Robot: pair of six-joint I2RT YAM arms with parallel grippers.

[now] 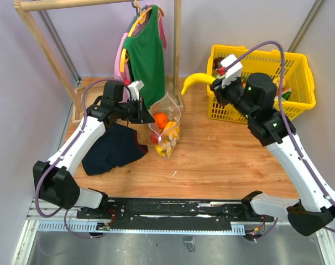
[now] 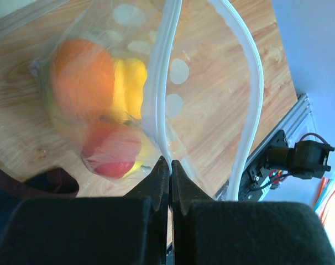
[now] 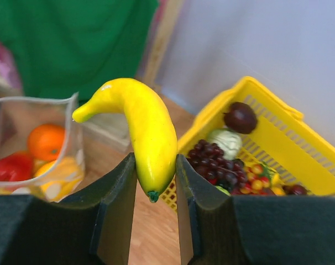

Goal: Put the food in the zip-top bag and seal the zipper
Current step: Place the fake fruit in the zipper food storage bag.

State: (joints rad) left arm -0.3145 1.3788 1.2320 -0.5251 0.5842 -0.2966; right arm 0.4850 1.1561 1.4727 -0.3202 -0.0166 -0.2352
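Observation:
The clear dotted zip-top bag [image 1: 166,128] stands open on the wooden table, holding an orange [image 1: 161,119], a red piece [image 2: 113,149] and yellow pieces [image 2: 129,83]. My left gripper [image 2: 170,161] is shut on one lip of the bag's zipper [image 2: 159,83] and holds the mouth open; the other zipper lip [image 2: 250,110] bows away. My right gripper [image 3: 155,163] is shut on a yellow toy banana [image 3: 142,127], held in the air between the bag [image 3: 32,149] and the yellow basket; it also shows in the top view [image 1: 198,81].
A yellow basket [image 1: 300,66] at the back right holds purple grapes [image 3: 217,165], a pale piece and other toy food. A dark navy cloth [image 1: 115,146] lies left of the bag. A wooden rack with a green shirt [image 1: 145,52] stands behind the bag.

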